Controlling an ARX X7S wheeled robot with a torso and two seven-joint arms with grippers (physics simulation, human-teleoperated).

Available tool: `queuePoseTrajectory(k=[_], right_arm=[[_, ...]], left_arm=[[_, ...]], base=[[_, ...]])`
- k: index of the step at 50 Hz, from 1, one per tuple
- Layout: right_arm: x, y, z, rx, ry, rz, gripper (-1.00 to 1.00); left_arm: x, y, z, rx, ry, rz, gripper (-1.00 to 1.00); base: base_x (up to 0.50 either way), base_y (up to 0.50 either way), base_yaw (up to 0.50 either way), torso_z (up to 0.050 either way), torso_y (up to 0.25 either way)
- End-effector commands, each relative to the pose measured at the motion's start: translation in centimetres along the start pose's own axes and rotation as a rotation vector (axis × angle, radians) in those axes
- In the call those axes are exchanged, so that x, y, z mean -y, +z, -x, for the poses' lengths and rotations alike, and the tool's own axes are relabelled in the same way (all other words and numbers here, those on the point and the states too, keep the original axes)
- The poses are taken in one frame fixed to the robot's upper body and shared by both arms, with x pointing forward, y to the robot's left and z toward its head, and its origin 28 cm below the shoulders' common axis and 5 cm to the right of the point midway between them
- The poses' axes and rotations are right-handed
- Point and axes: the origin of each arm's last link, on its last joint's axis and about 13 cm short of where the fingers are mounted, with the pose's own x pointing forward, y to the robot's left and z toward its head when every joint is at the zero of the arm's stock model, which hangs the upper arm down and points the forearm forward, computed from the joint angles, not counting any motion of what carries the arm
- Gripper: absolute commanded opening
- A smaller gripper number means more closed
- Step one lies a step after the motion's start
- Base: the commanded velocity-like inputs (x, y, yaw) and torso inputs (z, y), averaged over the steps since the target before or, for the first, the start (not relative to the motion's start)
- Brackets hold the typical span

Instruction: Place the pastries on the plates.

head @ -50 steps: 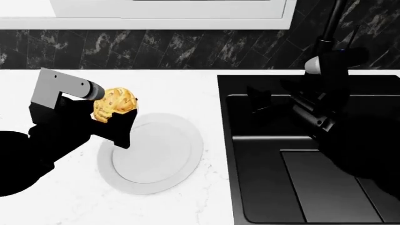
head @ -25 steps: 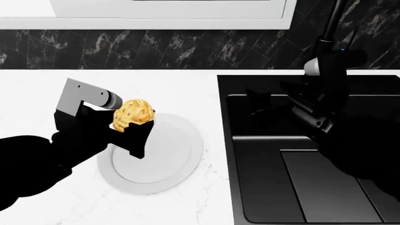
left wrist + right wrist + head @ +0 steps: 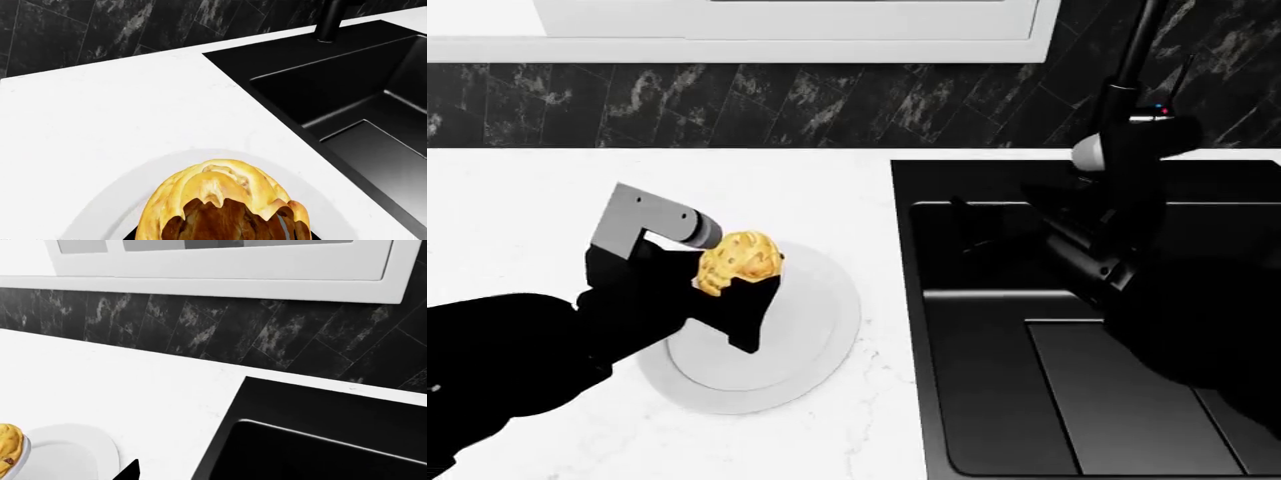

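Head view down; wrist views close; shared white plate (image 3: 807,345).

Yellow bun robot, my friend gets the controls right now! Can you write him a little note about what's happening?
Left gripper: shut on the golden bun, held over the white plate near its edge, not set down yet.
Right gripper: over the black sink, too dark to tell whether it is open.
Done: bun picked up and brought to the plate.
Left: lower it, let go on the plate.
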Motion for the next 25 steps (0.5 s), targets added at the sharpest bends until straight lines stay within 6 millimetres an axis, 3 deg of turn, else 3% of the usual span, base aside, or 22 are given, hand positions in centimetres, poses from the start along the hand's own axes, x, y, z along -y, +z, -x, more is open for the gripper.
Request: queuePoseTrajectory(k=[1,18,19,25], right_arm=[[0.02,-0.13,0.00,-0.007,0.002,-0.004,1.00],[0.05,-0.42,-0.02,-0.016,0.003,-0.010,1.00],[0.06,-0.45,-0.02,-0.017,0.002,-0.009,1.00],[0.06,-0.54,-0.02,-0.019,0.003,-0.011,1.00]], left_arm=[[0.03,-0.30,-0.49,-0.020,-0.010,0.013,-1.00],[-0.17,-0.93,-0.95,-0.051,-0.005,0.025,-1.00],[-0.15,-0.96,-1.01,-0.052,-0.005,0.024,1.00],[-0.21,-1.00,-1.01,-0.054,-0.007,0.020,1.00]], base=[[0.00,0.00,0.00,0.000,0.000],[0.00,0.00,0.00,0.000,0.000],[0.00,0.00,0.00,0.000,0.000],[0.00,0.00,0.00,0.000,0.000]])
